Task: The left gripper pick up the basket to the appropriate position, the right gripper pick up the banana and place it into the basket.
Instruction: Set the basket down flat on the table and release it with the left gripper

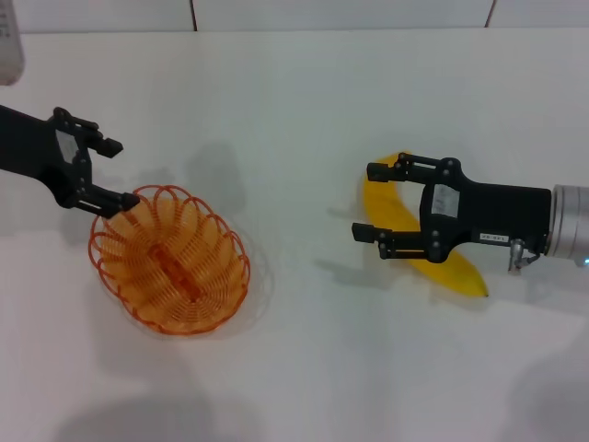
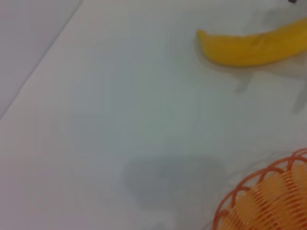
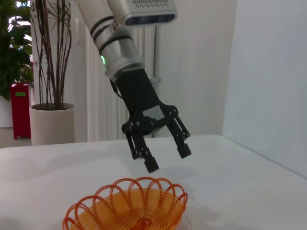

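The orange wire basket sits on the white table at the left; it also shows in the left wrist view and the right wrist view. My left gripper hangs open just above the basket's far-left rim, and the right wrist view shows it open and clear of the rim. The yellow banana lies on the table at the right, seen too in the left wrist view. Open above the banana's middle is my right gripper, both fingers reaching across above it.
A white part of my left arm shows at the table's far-left corner. Beyond the table, in the right wrist view, stand a potted plant and a red bin.
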You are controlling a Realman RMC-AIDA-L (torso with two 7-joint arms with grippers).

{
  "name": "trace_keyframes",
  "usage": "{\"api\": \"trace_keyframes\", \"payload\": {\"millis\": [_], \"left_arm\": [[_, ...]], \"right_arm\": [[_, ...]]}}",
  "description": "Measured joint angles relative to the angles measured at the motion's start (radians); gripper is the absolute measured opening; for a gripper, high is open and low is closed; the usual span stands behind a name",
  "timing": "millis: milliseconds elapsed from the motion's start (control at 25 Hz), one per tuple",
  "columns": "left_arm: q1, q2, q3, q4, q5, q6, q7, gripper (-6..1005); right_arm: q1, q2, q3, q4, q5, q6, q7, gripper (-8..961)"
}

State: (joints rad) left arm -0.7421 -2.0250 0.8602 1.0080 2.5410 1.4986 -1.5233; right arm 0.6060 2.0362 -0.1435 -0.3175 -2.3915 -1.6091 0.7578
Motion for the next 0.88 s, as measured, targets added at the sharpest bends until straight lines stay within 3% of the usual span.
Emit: {"api": "trace_keyframes", "payload": {"millis": [560, 800, 880], "left_arm": [[-0.087, 0.002, 0.040, -0.214, 0.027, -0.125, 0.033, 774], [-0.100, 0.002, 0.040, -0.256, 0.043, -0.166, 0.034, 616], [-0.100, 0.001, 0.040, -0.257, 0.043, -0.169, 0.034, 618]], "right_arm": [[0.008, 0.001, -0.005, 0.002, 0.000, 0.010, 0.000, 800], [0.009, 0.001, -0.005, 0.002, -0.001, 0.011, 0.000, 800], [0.009, 0.001, -0.005, 0.002, -0.002, 0.011, 0.000, 800]]}}
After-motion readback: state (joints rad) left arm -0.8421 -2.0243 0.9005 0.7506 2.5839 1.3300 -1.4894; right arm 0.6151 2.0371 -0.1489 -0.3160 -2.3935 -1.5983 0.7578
